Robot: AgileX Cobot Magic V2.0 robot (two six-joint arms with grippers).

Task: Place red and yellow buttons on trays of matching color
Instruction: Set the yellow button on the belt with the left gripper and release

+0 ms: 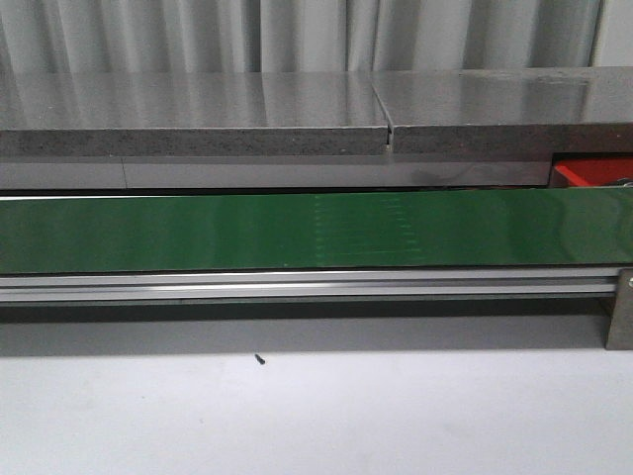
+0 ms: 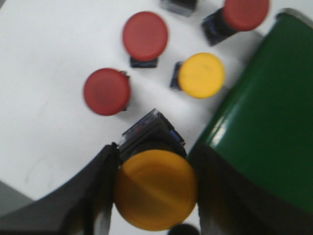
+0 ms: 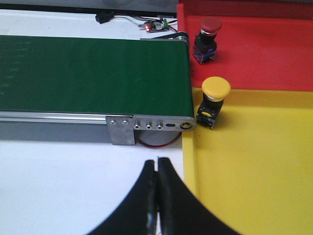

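Left gripper [image 2: 155,188] has its jaws closed on a yellow button [image 2: 155,190], cap toward the camera, its dark body pointing away; the green belt [image 2: 266,122] lies just beside it. Three red buttons [image 2: 145,35] and another yellow one [image 2: 201,75] sit beyond on the white table [image 2: 44,58].

Right gripper [image 3: 157,196] — jaws together, empty. Beyond it the red tray [image 3: 264,54] holds one red button [image 3: 210,24]; the yellow tray [image 3: 254,161] holds one yellow button [image 3: 215,88], both at the belt's end.

Table: you see a white surface [image 2: 44,58] carrying everything.
Belt: the green conveyor [image 3: 93,73] stands on it.
Loose buttons: three red [image 2: 145,35], one yellow [image 2: 201,75] lie beside the belt.
Trays: the red tray [image 3: 254,54] touches the yellow tray [image 3: 254,166] at the belt's end.
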